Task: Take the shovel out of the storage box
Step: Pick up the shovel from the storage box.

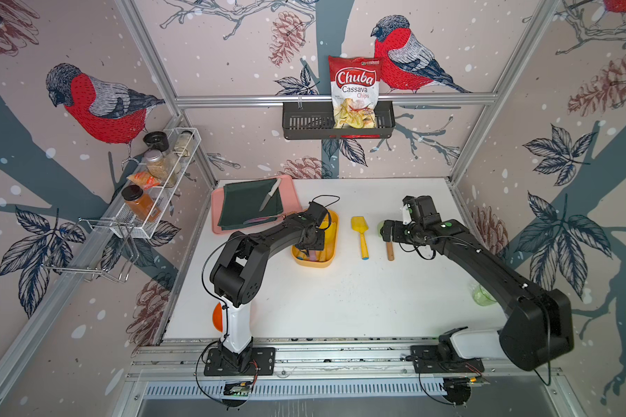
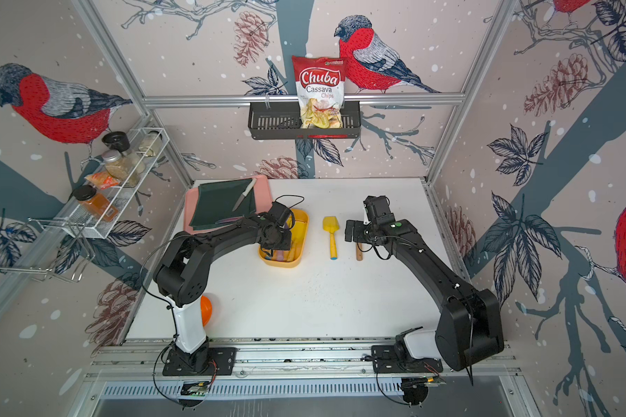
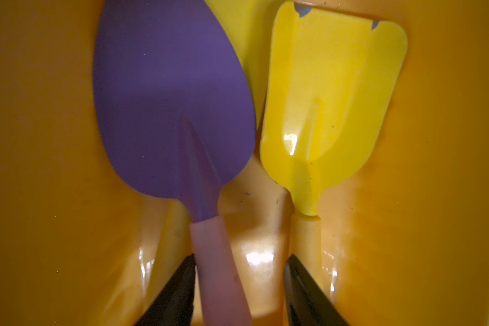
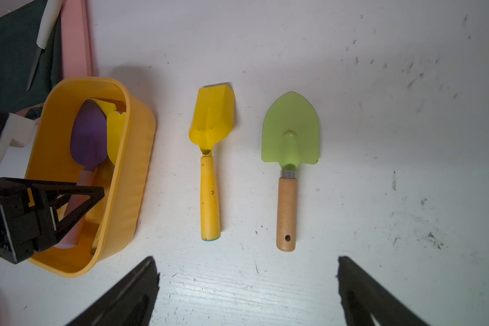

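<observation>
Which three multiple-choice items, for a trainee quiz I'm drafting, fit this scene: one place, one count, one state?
1. Where does the green shovel lie? A: on the pink tray. B: on the table beside the yellow shovel. C: in the basket.
2. How many shovels lie outside the storage box? A: one. B: two. C: four.
3. The right gripper is? A: open, empty. B: shut on a knife. C: shut on a jar.
Key: B, it rests on bare table; B, yellow and green; A, fingers wide apart, nothing between.
</observation>
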Motion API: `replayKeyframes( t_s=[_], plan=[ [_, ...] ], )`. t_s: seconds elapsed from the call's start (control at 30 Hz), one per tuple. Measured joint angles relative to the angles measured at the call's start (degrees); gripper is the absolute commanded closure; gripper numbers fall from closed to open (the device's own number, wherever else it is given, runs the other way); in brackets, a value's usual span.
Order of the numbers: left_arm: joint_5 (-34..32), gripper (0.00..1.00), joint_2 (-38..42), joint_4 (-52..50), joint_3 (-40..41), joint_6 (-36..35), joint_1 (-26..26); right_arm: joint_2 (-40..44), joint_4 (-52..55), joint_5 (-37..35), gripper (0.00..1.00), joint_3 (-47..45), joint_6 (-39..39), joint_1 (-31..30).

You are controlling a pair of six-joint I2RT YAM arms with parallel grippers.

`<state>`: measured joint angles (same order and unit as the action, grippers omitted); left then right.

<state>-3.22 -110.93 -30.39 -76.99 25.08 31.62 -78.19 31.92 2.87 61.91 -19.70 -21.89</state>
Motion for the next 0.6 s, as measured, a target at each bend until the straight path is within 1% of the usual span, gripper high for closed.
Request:
replayKeyframes(
  t_s=[0.07, 0.1, 0.13, 0.17, 0.23, 0.37, 0.5, 0.6],
  plan=[
    [-0.3, 0.63, -0.3, -0.7, -0.3, 0.0, 0.0, 0.1, 0.0, 0.2, 0.00, -0.2, 0.0, 0.0],
    [-0.5, 0.70, -0.5, -0.9, -0.5, 0.0, 0.0, 0.2, 0.0, 0.2, 0.00, -0.2, 0.0, 0.0],
    [-0.9, 0.74, -0.7, -1.3, -0.8, 0.0, 0.0, 0.2, 0.0, 0.2, 0.00, -0.3, 0.0, 0.0],
    [-1.5, 0.77, -0.7, -1.5, -0.9, 0.0, 0.0, 0.3, 0.0, 0.2, 0.00, -0.3, 0.0, 0.0],
    [-1.2, 0.80, -0.7, -1.8, -1.0, -0.2, 0.0, 0.3, 0.0, 0.2, 0.00, -0.4, 0.0, 0.0],
    [-1.2, 0.82, -0.7, -2.3, -1.3, -0.2, 0.0, 0.5, -0.1, 0.3, 0.00, -0.5, 0.0, 0.0],
    [-1.1, 0.92, -0.4, -3.1, -2.1, 0.0, 0.0, 0.7, -0.3, 0.8, 0.00, -0.7, 0.0, 0.0],
    [-1.0, 0.92, 0.6, -3.4, -2.7, 0.1, -0.1, 0.7, -0.4, 1.9, 0.00, -0.9, 0.0, 0.0]
  ],
)
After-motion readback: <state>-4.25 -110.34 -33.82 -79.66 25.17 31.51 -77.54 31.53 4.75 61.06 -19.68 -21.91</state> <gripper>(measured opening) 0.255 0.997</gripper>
